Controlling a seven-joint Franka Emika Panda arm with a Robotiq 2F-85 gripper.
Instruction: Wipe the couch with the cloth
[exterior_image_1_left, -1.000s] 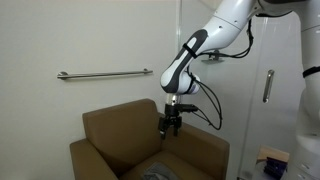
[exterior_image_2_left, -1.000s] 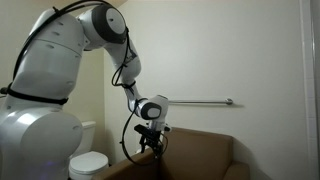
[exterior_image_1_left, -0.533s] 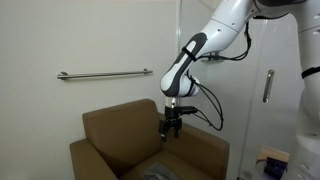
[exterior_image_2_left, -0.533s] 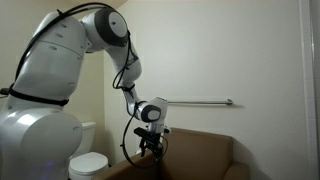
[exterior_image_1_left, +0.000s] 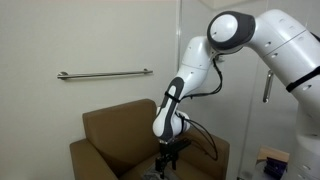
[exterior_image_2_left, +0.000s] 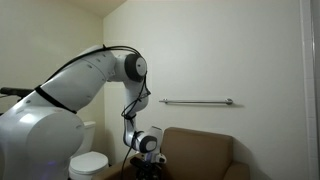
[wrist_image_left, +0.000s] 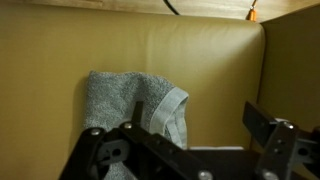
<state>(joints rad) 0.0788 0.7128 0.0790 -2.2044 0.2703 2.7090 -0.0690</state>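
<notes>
The cloth (wrist_image_left: 128, 100) is grey terry with a hemmed edge, loosely folded; it lies on the seat of the tan couch (wrist_image_left: 210, 50), away from the backrest; the gripper (wrist_image_left: 180, 140) hangs low over it, fingers spread wide, apparently gripping nothing; whether they touch the cloth cannot be told.

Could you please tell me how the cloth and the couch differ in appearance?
The cloth is grey; the couch is tan. The cloth looks fuzzy and rumpled, the couch smooth and taut. The cloth is small, covering only a patch of the couch. Both are plain, without pattern.
</notes>
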